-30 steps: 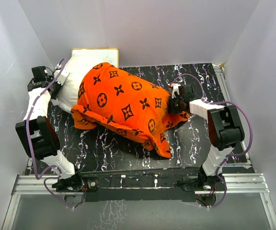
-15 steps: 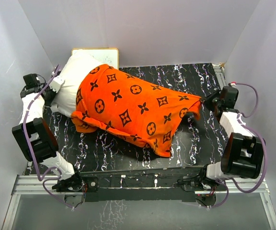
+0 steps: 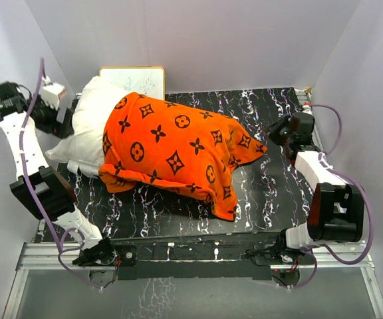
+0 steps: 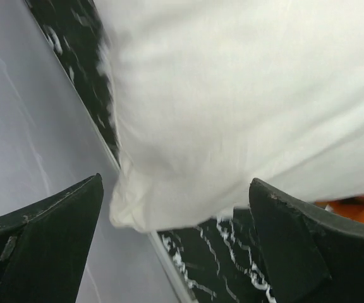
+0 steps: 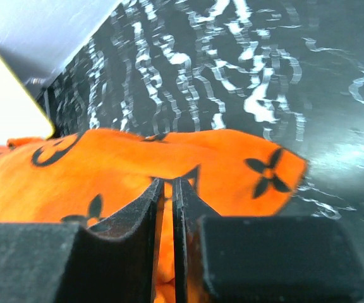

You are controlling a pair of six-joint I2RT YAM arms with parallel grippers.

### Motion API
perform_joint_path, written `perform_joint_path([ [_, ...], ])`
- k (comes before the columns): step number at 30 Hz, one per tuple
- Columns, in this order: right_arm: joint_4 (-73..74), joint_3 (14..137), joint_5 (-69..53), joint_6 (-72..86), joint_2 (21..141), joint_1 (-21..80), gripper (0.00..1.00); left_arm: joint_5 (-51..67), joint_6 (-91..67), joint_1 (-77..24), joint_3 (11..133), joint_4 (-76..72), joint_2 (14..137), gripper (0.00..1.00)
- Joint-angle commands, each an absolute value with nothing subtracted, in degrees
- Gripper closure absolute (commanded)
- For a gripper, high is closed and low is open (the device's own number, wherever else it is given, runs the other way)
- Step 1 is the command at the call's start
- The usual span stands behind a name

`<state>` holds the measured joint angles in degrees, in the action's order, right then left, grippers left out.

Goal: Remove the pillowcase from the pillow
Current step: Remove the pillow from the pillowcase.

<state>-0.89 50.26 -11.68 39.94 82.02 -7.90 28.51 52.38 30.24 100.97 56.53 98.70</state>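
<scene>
The orange pillowcase [image 3: 171,149] with dark brown motifs covers most of the off-white pillow [image 3: 85,126], whose bare left end sticks out. My left gripper [image 3: 53,111] hangs open beside that bare end. In the left wrist view the pillow's corner [image 4: 144,208] lies between the wide-apart fingers of that gripper [image 4: 175,183], touching neither. At the case's right tip my right gripper [image 3: 276,135] is shut. In the right wrist view its jaws [image 5: 168,182] are closed on nothing, above the orange fabric [image 5: 106,164].
A small framed whiteboard [image 3: 133,80] leans at the back wall behind the pillow. The black marbled mat [image 3: 271,193] covers the table. White walls enclose the left, back and right sides, close to both arms.
My left gripper has opened, let go of the pillow's corner and swung up and left. The pillow has settled leftward. The right gripper has stayed shut at the case's right tip, moving up and to the right.
</scene>
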Motion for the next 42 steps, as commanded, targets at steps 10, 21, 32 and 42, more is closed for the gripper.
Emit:
perform_joint_path([
  [10,-14.2,54.6,-17.5,24.1,82.8,7.3,0.47,28.9,12.2,18.9,128.3,46.1,116.3,0.03],
  [21,-26.3,49.5,-33.8,19.5,85.0,15.6,0.43,28.5,-3.6,18.1,138.3,41.5,133.8,0.03],
  [32,-21.2,55.1,-30.2,13.1,94.4,28.1,0.50,70.5,-18.5,15.3,134.7,43.0,133.8,0.03],
  [42,-18.5,55.0,-19.0,9.7,95.2,38.0,0.57,89.7,-63.9,10.9,111.6,-16.3,111.8,0.03],
])
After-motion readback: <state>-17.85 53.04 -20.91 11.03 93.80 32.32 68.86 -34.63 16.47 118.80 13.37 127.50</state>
